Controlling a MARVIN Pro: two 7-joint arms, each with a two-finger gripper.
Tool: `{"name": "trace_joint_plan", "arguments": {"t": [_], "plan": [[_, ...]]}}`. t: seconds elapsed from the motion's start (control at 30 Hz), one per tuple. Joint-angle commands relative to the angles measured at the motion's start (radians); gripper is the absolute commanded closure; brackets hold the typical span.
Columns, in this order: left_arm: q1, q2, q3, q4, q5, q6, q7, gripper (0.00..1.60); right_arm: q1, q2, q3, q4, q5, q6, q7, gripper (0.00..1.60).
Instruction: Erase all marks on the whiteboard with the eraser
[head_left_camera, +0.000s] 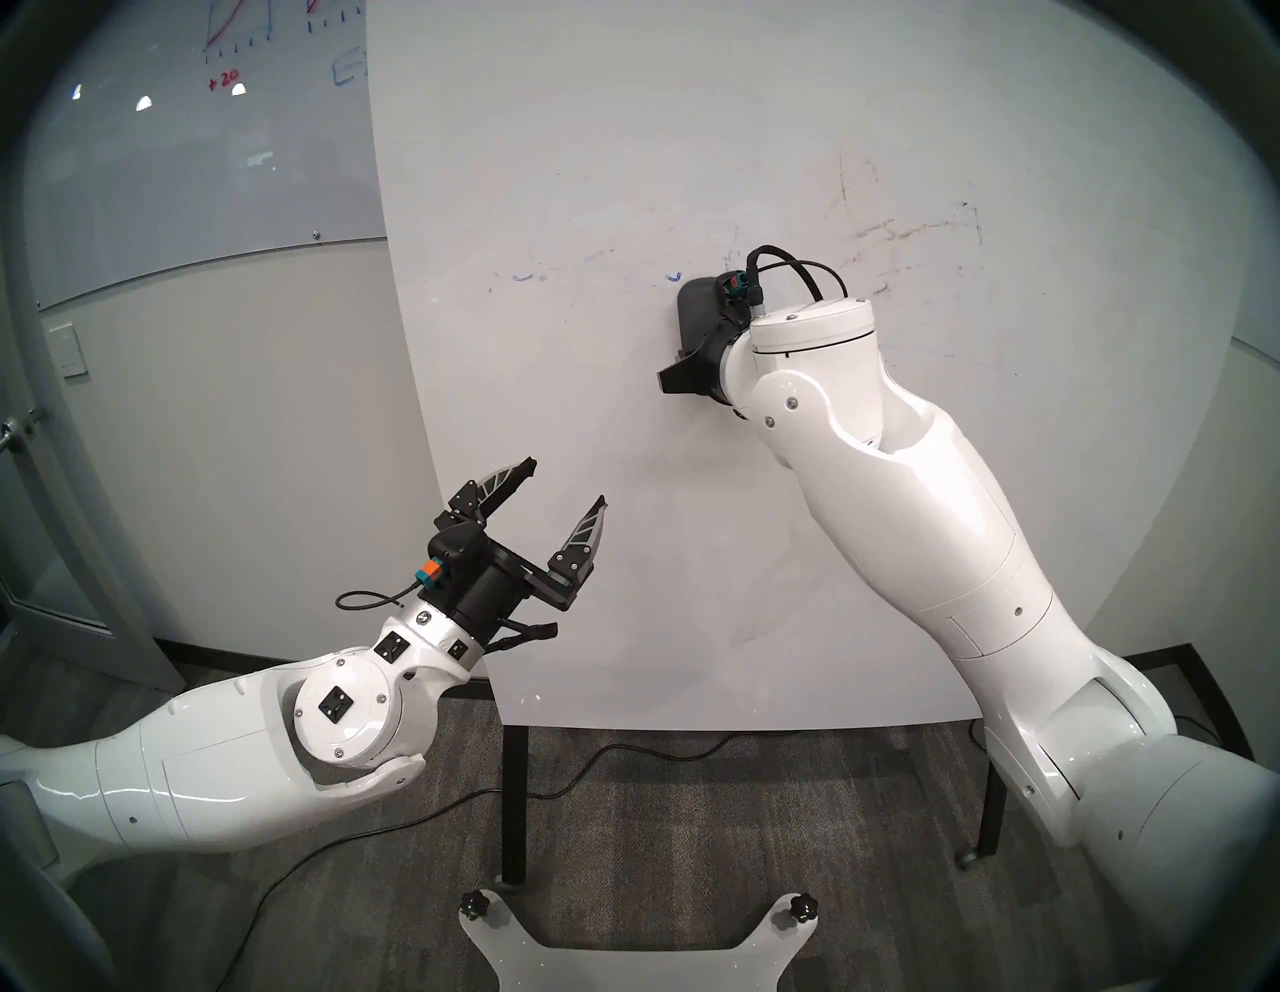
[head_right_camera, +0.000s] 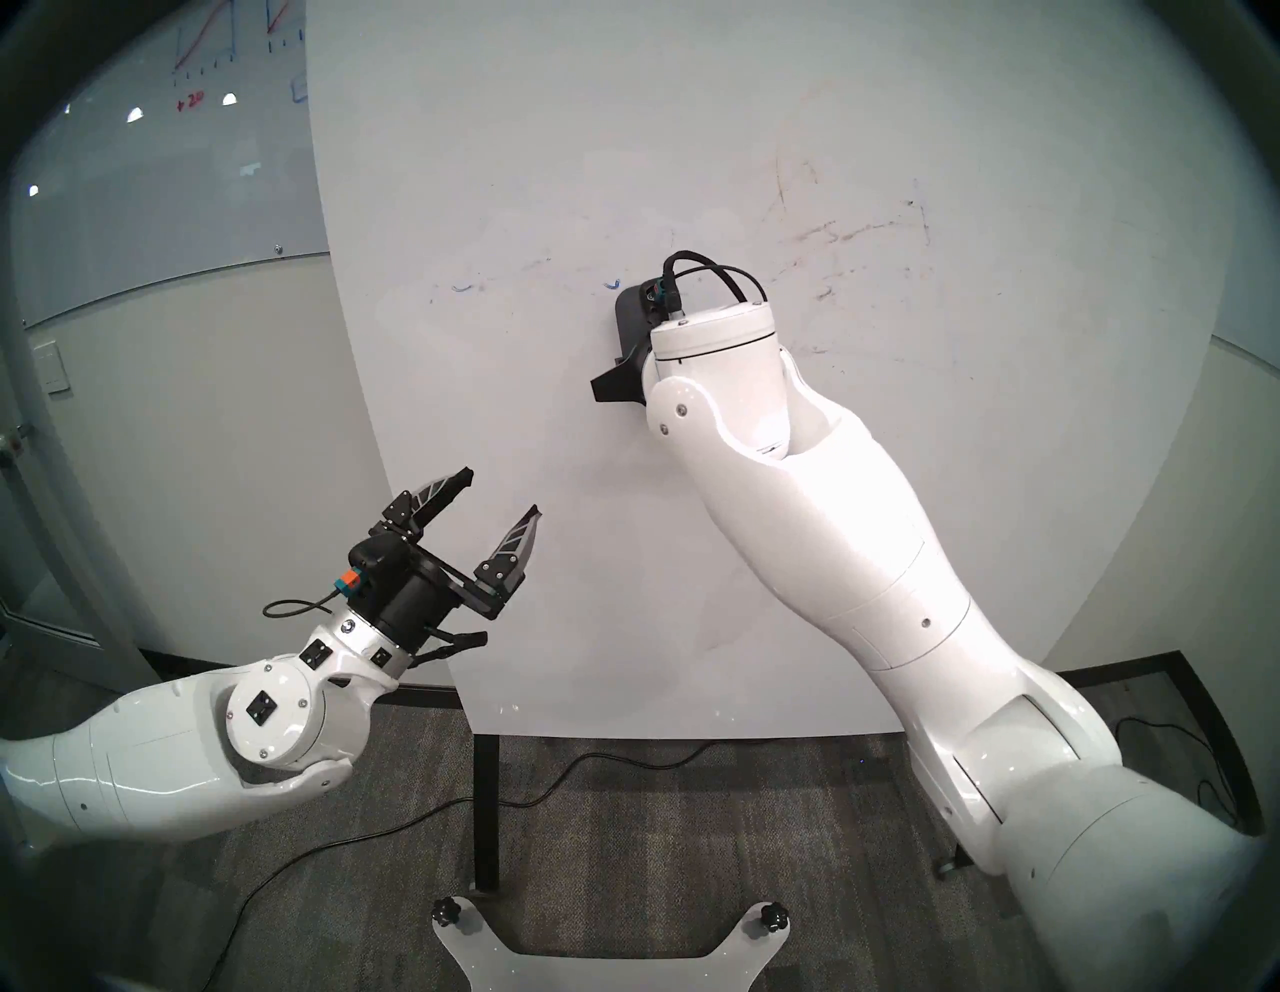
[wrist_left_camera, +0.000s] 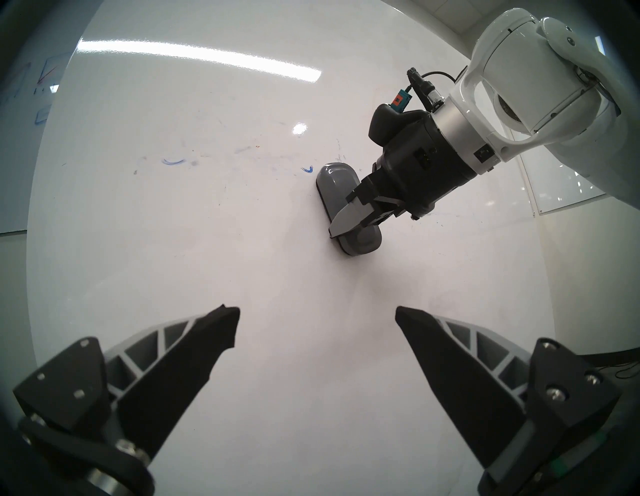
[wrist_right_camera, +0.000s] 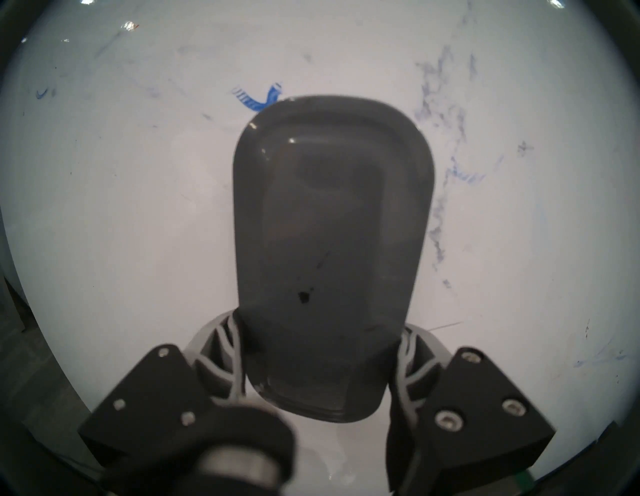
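Observation:
The white whiteboard (head_left_camera: 623, 173) stands upright in front of me. My right gripper (wrist_right_camera: 318, 350) is shut on the lower end of the dark grey eraser (wrist_right_camera: 329, 225), which lies flat against the board (wrist_left_camera: 336, 187). A short blue mark (wrist_right_camera: 258, 98) shows just past the eraser's top end, and blue-grey smudges (wrist_right_camera: 440, 156) run along one side. Further left on the board is another blue fleck (head_left_camera: 523, 277). Faint grey-brown strokes (head_left_camera: 893, 232) lie up and to the right. My left gripper (head_left_camera: 564, 485) hangs open and empty, low near the board's left edge.
A glossy glass panel with red and blue graphs (head_left_camera: 228, 69) hangs on the wall behind at upper left. The board's black legs (head_left_camera: 514, 796) stand on grey carpet, with a black cable (head_left_camera: 589, 769) across the floor. My white base plate (head_left_camera: 637, 956) is at the bottom.

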Motion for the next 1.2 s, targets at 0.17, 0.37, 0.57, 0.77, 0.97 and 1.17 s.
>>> {"name": "trace_joint_plan", "arguments": {"t": [0.17, 0.37, 0.57, 0.77, 0.97, 1.17], "plan": [[-0.009, 0.0, -0.009, -0.01, 0.0, -0.007, 0.001, 0.0, 0.07, -0.076, -0.001, -0.024, -0.017, -0.022, -0.012, 1.6], [-0.009, 0.0, -0.009, -0.01, 0.0, -0.007, 0.001, 0.0, 0.068, -0.081, 0.0, -0.031, -0.023, -0.017, -0.019, 1.6], [-0.009, 0.0, -0.009, -0.01, 0.0, -0.008, 0.001, 0.0, 0.067, -0.086, 0.001, -0.032, -0.026, -0.008, -0.021, 1.6], [-0.009, 0.0, -0.009, -0.01, 0.0, -0.008, 0.001, 0.0, 0.07, -0.09, 0.005, -0.031, -0.019, -0.003, -0.019, 1.6], [-0.009, 0.0, -0.009, -0.01, 0.0, -0.008, 0.001, 0.0, 0.072, -0.088, 0.01, -0.027, 0.007, -0.003, -0.033, 1.6], [-0.009, 0.0, -0.009, -0.01, 0.0, -0.009, 0.001, 0.0, 0.071, -0.066, -0.004, -0.027, 0.059, -0.003, -0.072, 1.6]]}}
